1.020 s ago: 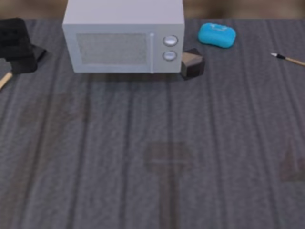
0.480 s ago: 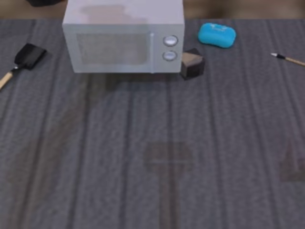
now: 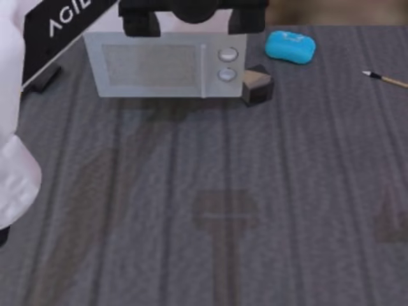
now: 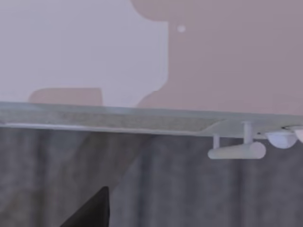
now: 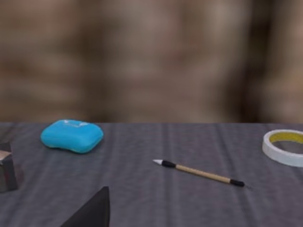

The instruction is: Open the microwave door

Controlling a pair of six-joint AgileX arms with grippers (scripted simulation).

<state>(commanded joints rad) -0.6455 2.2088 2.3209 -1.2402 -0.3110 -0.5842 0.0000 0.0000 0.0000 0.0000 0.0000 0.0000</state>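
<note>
top view puts the microwave (image 3: 166,60) at the table's (image 3: 210,191) far edge, its door (image 3: 150,67) flush and closed, handle bar (image 3: 203,69) just beside the two knobs (image 3: 227,64). the left arm (image 3: 25,83) reaches across from the microwave's left, and its gripper (image 3: 191,16) hangs over the microwave's roof, probably to drop in front of the handle. whether its fingers are spread or closed cannot be told, and nothing shows in them. left wrist view looks down past the roof edge to the handle. half a second earlier that arm's gripper showed at the top left and the roof bare; now it covers the roof and part of the small black brush left of the microwave. a dark cube (image 3: 257,85) touches the microwave's right side, a blue soap (image 3: 290,46) lies beyond. the right gripper is out of sight, parked.
</note>
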